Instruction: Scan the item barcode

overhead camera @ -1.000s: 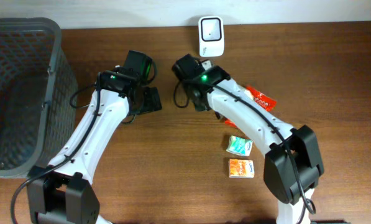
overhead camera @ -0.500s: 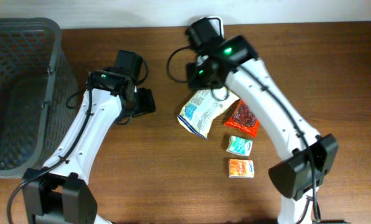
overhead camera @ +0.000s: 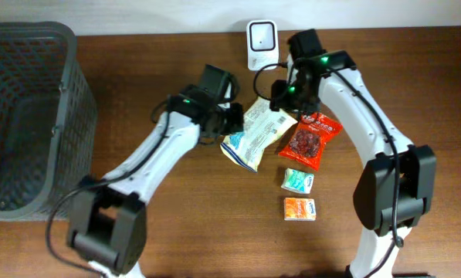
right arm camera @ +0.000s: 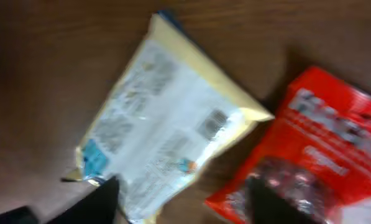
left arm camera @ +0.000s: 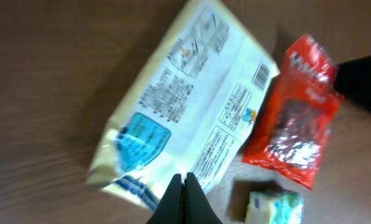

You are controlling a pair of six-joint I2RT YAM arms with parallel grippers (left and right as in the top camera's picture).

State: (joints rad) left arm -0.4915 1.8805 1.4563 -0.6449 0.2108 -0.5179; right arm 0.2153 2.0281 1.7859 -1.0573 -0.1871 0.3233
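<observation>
The left tool has its two fingers pressed together into a single point, in the air well above the snack bag. No fold of the wrapper is caught between them, and they are not touching it. The right tool stands wide over the same bag, one finger to either side and nothing held between them.

The bag lies flat on the counter, printed back upward, with its barcode in plain sight near the corner that touches the red pouch. The scanner stands at the far edge, just beyond the bag's upper corner.

This looks like the pick-up step, with the bag down and no sure hold on it. To my eye the next move needs a firm pinch on an edge away from the barcode. After that, the bag has to be lifted and turned so that the printed corner faces the scanner's window.

The left arm reaches in a long diagonal from the near side, its wrist tipped down at the bag's left edge. The right arm arches up along the right side and bends back down beside the scanner.

Two small packets, a green one and an orange one, lie nearer me. A gray basket stands far to the left.
</observation>
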